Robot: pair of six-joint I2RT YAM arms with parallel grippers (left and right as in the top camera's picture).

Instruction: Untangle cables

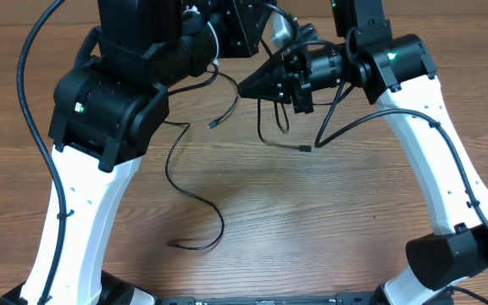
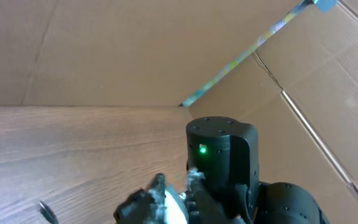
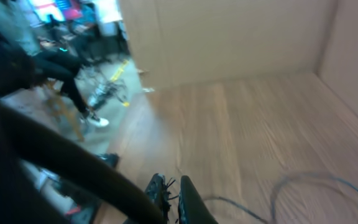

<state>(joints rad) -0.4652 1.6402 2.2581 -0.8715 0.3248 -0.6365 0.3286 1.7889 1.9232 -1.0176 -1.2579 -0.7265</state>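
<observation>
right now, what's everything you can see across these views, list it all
cables: at least three strands, thin black, loose across the table middle and bunched near the grippers at the far side
table: one, brown wood grain, under everything
cardboard walls: brown, standing along the table's far side
tape strip: one, bluish, along a wall seam
blurred room: figures and furniture, beyond one table edge
left arm: one, white and black, reaching from the near edge
right arm: one, white and black, same
left gripper: one, black, open or shut unclear
right gripper: one, black, shut; grip on a cable unclear
</observation>
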